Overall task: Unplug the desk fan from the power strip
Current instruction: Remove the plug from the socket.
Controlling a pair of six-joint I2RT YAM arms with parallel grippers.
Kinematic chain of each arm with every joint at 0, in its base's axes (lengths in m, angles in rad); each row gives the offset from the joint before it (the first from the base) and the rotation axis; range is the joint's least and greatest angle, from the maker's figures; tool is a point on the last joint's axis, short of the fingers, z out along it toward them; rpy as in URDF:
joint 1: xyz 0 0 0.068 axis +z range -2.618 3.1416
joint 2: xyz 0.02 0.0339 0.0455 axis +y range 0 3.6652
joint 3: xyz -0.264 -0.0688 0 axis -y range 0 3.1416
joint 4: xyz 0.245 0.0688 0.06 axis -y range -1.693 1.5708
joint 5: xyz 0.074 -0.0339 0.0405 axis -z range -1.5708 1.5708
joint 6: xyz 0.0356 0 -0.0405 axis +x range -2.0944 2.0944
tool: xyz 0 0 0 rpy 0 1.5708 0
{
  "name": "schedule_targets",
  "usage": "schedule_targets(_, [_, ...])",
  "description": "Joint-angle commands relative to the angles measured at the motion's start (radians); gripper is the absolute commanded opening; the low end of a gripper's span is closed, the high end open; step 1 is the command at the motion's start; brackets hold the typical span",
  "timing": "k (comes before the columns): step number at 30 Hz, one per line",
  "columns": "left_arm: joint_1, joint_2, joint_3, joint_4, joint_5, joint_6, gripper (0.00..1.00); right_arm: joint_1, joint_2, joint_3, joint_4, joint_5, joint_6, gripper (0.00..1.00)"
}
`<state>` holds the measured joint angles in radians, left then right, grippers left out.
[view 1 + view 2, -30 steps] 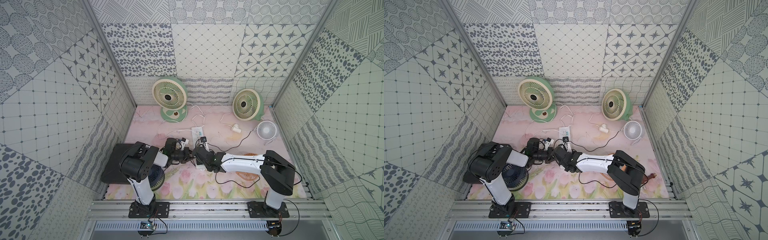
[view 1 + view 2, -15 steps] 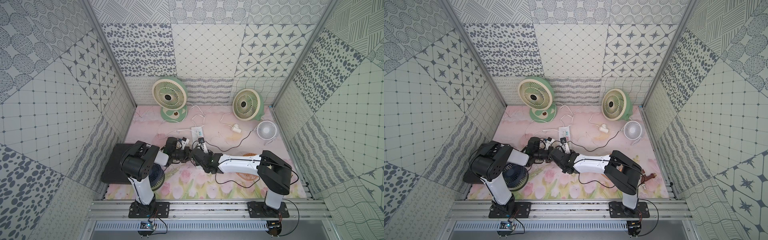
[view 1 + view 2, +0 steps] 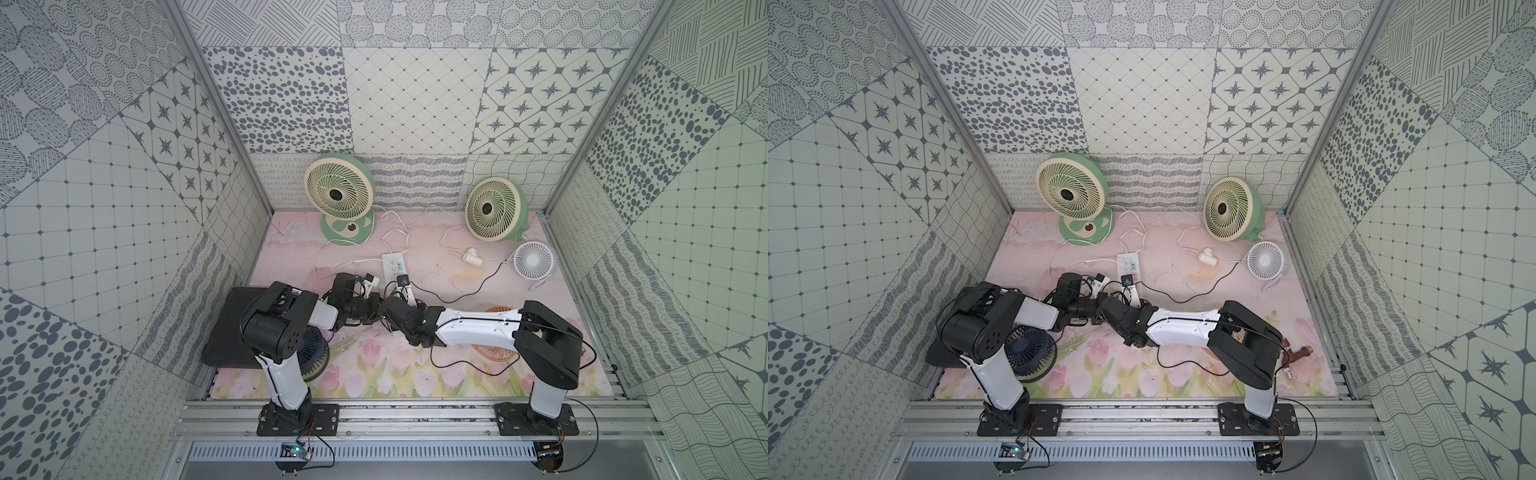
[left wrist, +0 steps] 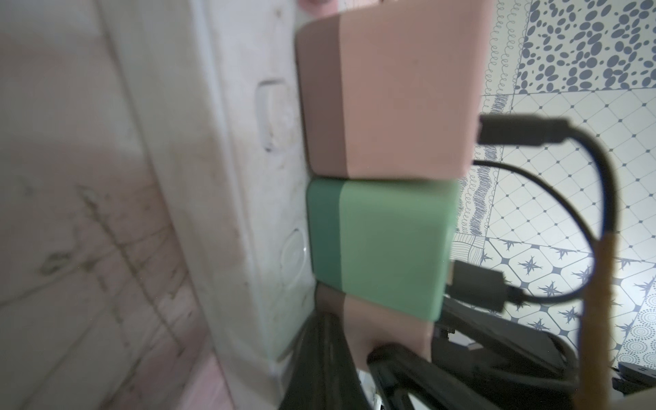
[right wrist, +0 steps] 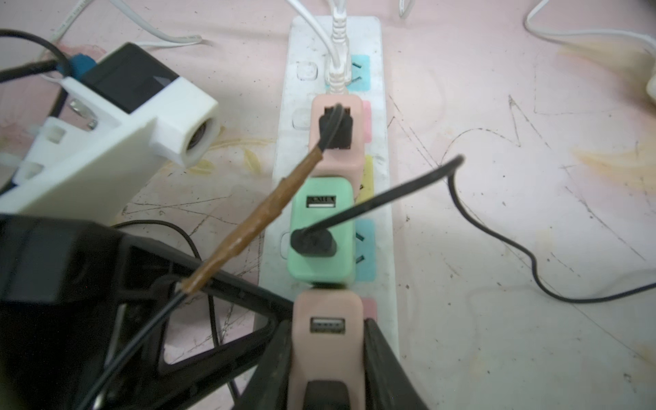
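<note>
Three adapters are seated in a row on the power strip (image 5: 367, 35), which lies flat on the pink mat (image 5: 497, 337). The end pink adapter (image 5: 328, 305) is clamped between the narrowly set jaws of the right gripper (image 5: 327, 340), one finger on each flank. The left gripper (image 5: 273, 301) is closed on nothing, with its tip laid at the strip's edge beside that adapter. Whether it presses down cannot be told, nor can the fan fed by this adapter be traced.

If the strip is not pinned, it could be lifted along with the adapter. The green adapter (image 5: 340, 262) touches the gripped one and could be dragged loose by a tilted pull. The brown-taped cable (image 5: 248, 230) is draped over the left gripper and could be snagged.

Straight up from the strip, open room is judged to be available. On the strip's side away from the left gripper, a thin black cable (image 5: 532, 262) and, farther back, a white cable are seen on the mat.
</note>
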<state>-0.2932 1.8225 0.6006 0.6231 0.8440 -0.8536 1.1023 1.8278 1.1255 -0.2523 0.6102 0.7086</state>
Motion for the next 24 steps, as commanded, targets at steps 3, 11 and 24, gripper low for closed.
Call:
schedule_targets(3, [-0.007,-0.006,0.006,-0.12,-0.069,0.054,0.0,-0.057,-0.066,-0.081,0.123,-0.101,0.055,0.1])
schedule_targets(11, [-0.007,0.001,0.009,-0.123,-0.073,0.054,0.0,0.015,0.011,0.049,0.028,0.004,-0.027,0.1])
schedule_targets(24, [-0.007,0.012,0.011,-0.132,-0.077,0.056,0.0,-0.017,-0.053,-0.023,0.048,-0.007,0.007,0.1])
